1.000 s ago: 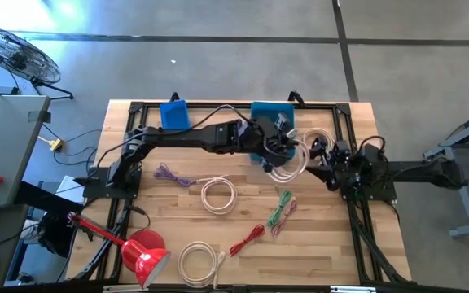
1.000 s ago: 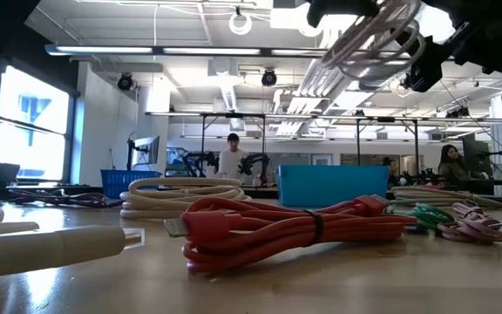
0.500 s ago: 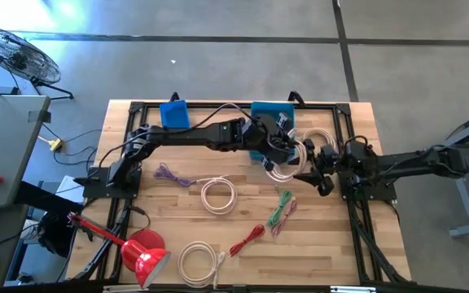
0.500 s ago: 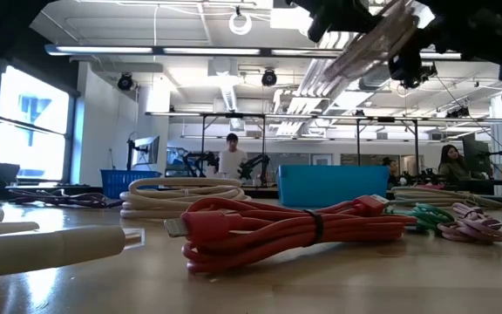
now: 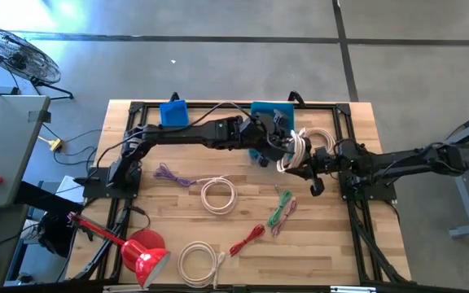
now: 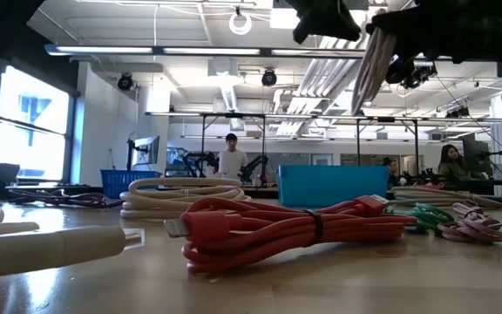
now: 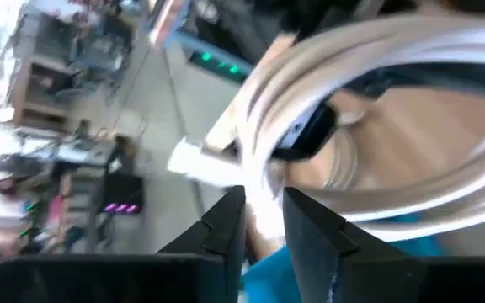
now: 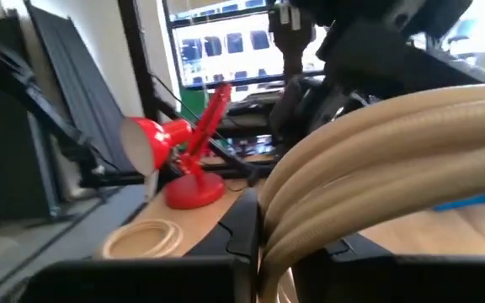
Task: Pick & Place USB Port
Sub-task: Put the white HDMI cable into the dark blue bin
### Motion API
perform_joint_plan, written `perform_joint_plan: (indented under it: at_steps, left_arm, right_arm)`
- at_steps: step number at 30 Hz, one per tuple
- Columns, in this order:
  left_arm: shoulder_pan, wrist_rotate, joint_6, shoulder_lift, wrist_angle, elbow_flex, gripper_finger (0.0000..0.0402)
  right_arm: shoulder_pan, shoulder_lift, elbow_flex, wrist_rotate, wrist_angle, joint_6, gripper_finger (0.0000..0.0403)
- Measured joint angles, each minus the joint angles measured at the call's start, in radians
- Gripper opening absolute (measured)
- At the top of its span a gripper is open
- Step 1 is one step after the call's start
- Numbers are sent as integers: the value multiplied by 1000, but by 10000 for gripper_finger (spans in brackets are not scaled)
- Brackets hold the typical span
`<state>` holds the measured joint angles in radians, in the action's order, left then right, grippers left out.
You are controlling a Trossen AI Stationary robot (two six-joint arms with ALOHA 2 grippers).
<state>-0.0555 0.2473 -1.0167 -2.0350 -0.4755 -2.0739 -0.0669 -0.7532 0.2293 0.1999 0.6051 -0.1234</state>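
Mid-task, I judge: my left gripper is opening and my right gripper clamps the white coiled USB cable in the air, just beside the blue plastic bin; placing is left. Open wood lies toward the green bundled cable; black frame rails edge the bin.

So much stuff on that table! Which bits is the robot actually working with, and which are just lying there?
In use:
white cable coil, held up by the right gripper
blue bin, maybe

Lying about:
red cable
green cable
purple cable
red lamp
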Motion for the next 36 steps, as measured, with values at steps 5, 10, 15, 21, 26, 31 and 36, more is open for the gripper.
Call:
perform_joint_plan:
  at_steps: [5, 10, 15, 21, 26, 31, 36]
  left_arm:
    - [50, 184, 0, 85, -175, -52, 80]
    - [132, 351, 39, 166, -320, -74, 80]
    - [198, 432, 159, 226, -490, -75, 81]
    - [225, 478, 362, 237, -715, -74, 81]
    - [226, 453, 566, 233, -920, -74, 81]
    - [251, 438, 778, 232, -1103, -69, 81]
    - [312, 362, 812, 271, -1094, -32, 81]
  right_arm:
    - [-6, 6, 0, -132, -75, 84, 29]
    - [-41, 4, 85, -273, -300, 150, 29]
    - [-79, -95, 323, -377, -648, 198, 29]
    - [-130, -303, 649, -388, -952, 263, 29]
    - [-200, -496, 874, -295, -1176, 302, 29]
    - [-277, -661, 977, -193, -1285, 335, 29]
    - [-368, -795, 981, -139, -1294, 350, 29]
